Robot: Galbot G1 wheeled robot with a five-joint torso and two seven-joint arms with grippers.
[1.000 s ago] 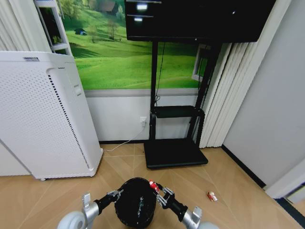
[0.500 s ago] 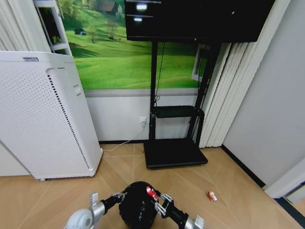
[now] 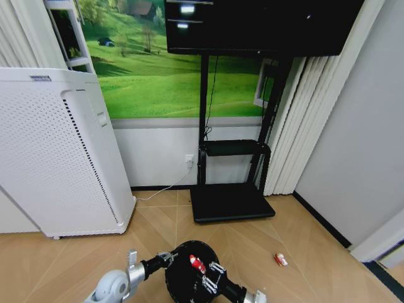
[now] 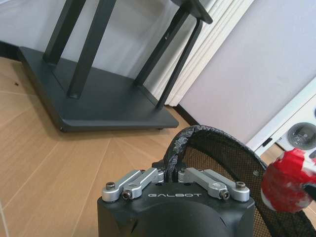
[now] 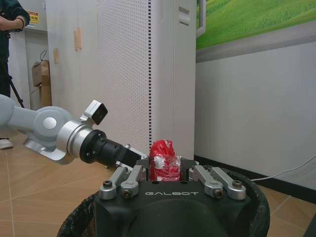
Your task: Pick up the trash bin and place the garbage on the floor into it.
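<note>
The black mesh trash bin [image 3: 191,274] is at the bottom of the head view, held above the wooden floor [image 3: 265,246] between the two arms. The left gripper [image 4: 174,174] has its jaws closed on the rim of the bin, with the mesh edge pinched between them. The right gripper [image 5: 171,170] is over the open mouth of the bin, and its jaws are closed on a crumpled red-and-white wrapper [image 5: 164,160], which is just above the rim. In the head view this wrapper is a small red spot over the dark inside of the bin. A second red-and-white piece [image 3: 280,259] lies on the floor to the right, well apart from the bin. Behind stand a white perforated appliance [image 3: 53,158] and a black TV stand [image 3: 232,202]
</note>
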